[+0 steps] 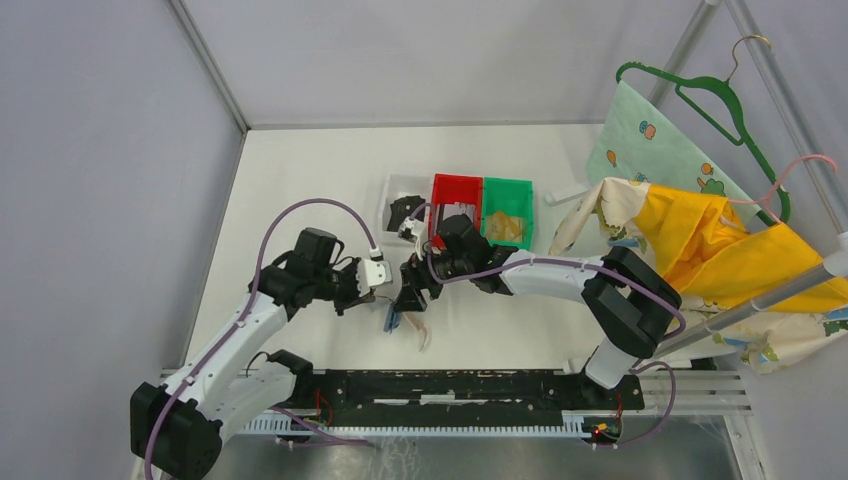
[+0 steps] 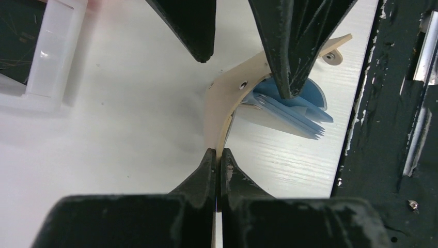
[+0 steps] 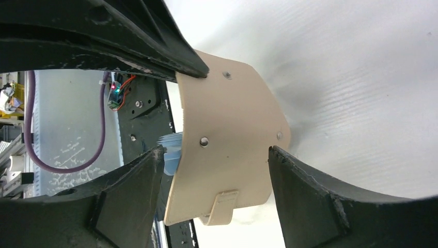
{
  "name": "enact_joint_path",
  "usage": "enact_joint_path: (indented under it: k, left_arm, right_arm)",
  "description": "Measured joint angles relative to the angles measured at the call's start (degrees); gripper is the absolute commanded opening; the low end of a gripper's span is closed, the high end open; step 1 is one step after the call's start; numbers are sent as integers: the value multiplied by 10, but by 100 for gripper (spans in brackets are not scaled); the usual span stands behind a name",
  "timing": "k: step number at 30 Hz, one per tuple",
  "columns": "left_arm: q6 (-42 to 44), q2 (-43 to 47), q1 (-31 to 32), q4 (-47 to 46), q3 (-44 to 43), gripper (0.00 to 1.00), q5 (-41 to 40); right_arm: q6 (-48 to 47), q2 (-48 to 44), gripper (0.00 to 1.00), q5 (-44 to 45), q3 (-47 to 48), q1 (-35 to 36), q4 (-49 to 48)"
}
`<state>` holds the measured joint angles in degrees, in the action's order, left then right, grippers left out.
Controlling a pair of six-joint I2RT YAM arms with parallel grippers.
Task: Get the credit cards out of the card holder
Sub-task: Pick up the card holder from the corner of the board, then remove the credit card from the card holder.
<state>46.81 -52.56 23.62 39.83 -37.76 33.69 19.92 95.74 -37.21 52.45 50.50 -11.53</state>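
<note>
In the top view, the card holder [image 1: 408, 322] is seen near the front edge of the white table [image 1: 300, 180], well apart from the white bin [image 1: 403, 208], the red bin [image 1: 455, 197] and the green bin [image 1: 508, 212] behind it. It is flanked by the left gripper [image 1: 392, 296] and the right gripper [image 1: 414, 298]; their jaws cannot be made out here.

In the left wrist view, the left gripper [image 2: 218, 157] is pressed together on the tan edge of the card holder [image 2: 227, 98], which is bent open and raised off the table. A fan of thin pale-blue leaves, taken to be the credit cards [image 2: 299, 121], is seen inside the holder. The right gripper [image 2: 247, 76] is spread, one finger set on the blue inner panel, the other apart.

In the right wrist view, the tan back of the card holder [image 3: 227, 129] and its small tab [image 3: 222, 206] are framed between the spread fingers of the right gripper [image 3: 216, 152]. Its top corner is pinched by the left gripper [image 3: 199, 72].
</note>
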Motion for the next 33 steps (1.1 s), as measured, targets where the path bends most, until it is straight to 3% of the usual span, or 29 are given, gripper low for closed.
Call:
enact_joint_path:
  k: [9, 24, 33]
  left_arm:
    - [-29, -2, 0, 36, -2, 2, 3]
    - [-38, -18, 0, 43, -10, 2, -9]
    - [-37, -18, 0, 45, -10, 2, -18]
  right_arm:
    - [14, 0, 78, 33, -5, 9, -8]
    - [28, 0, 53, 42, -35, 23, -34]
    - [13, -1, 50, 45, -35, 23, -35]
